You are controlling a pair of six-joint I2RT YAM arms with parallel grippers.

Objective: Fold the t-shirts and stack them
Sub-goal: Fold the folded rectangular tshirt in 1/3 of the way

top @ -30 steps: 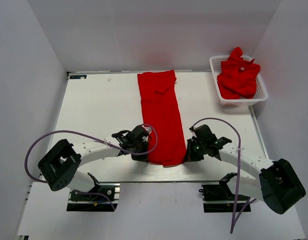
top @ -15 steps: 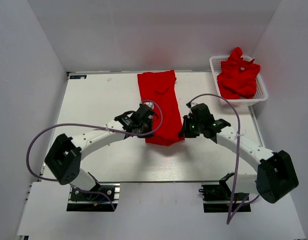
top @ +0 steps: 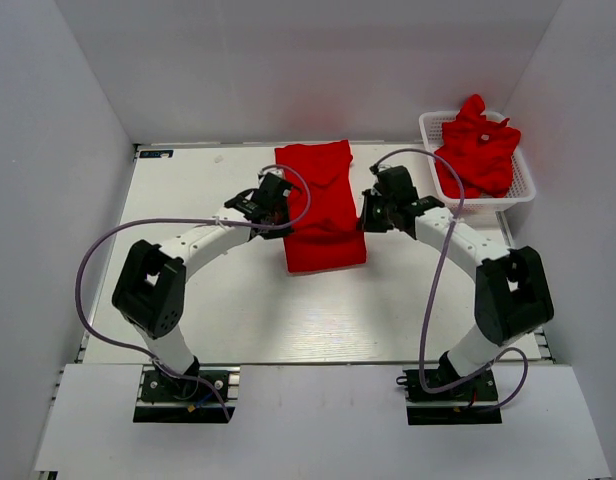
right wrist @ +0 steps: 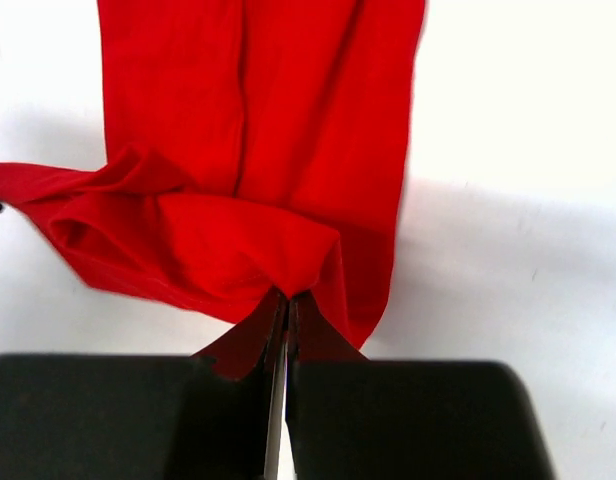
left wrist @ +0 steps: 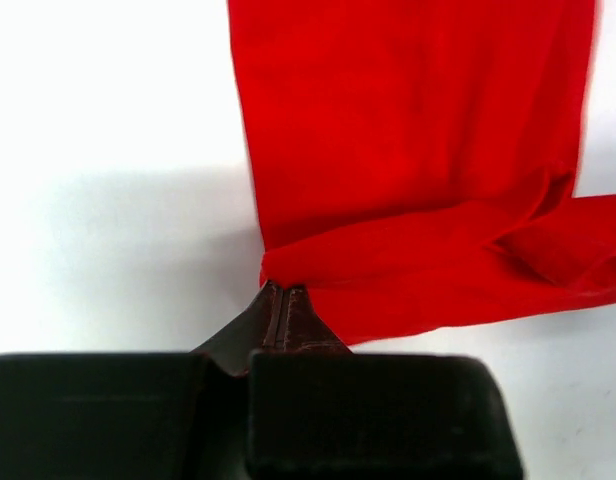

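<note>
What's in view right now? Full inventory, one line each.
t-shirt on table: one, red, far centre of the table, near end folded up over itself
t-shirts in basket: crumpled heap, count cannot be told, red, far right
basket: one, white mesh, far right corner of the table
table: one, white, fills the middle of the top view
cables: two, purple, one looping off each arm
arms: two, white with black joints, reaching in from the near edge
left hand: black, shut on the shirt's left edge
right hand: black, shut on the shirt's right edge
</note>
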